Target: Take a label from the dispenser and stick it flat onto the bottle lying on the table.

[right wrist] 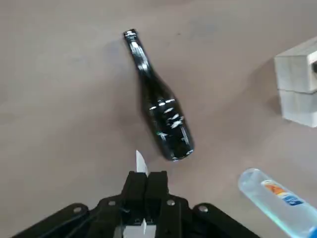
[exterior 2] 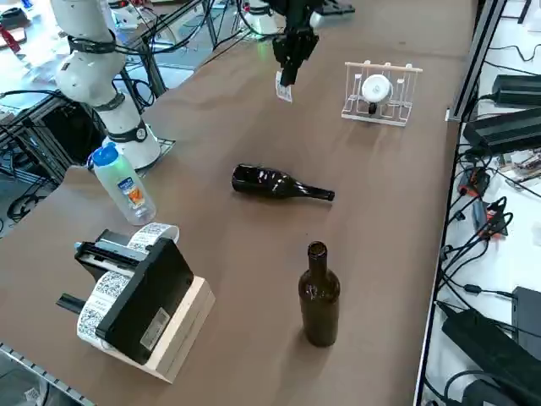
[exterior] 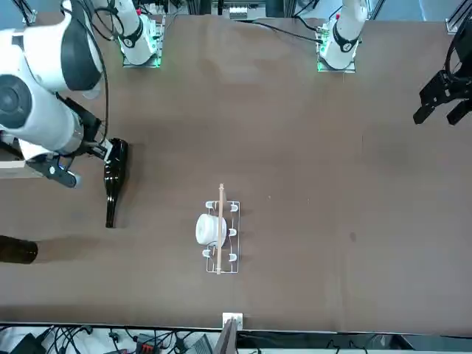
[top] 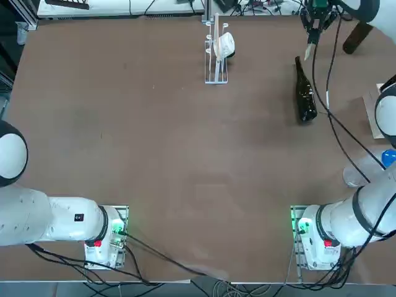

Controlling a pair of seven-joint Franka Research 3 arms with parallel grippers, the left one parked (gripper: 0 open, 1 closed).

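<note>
Slim dark glass wine bottle (top: 304, 94): lying on its side on the matte brown tabletop (top: 154, 154), right half. Right black two-finger gripper (exterior 2: 286, 74): raised above the table beyond the bottle's neck, fingers pinched on a small white rectangular label (exterior 2: 284, 87). White wire rack with white cup: far edge, well apart.

Overhead looks straight down on the worktop (top: 154, 154); front faces back across it; the side camera looks diagonally from the right; the wrist camera hangs close. All share the bottle (top: 304, 93).
</note>
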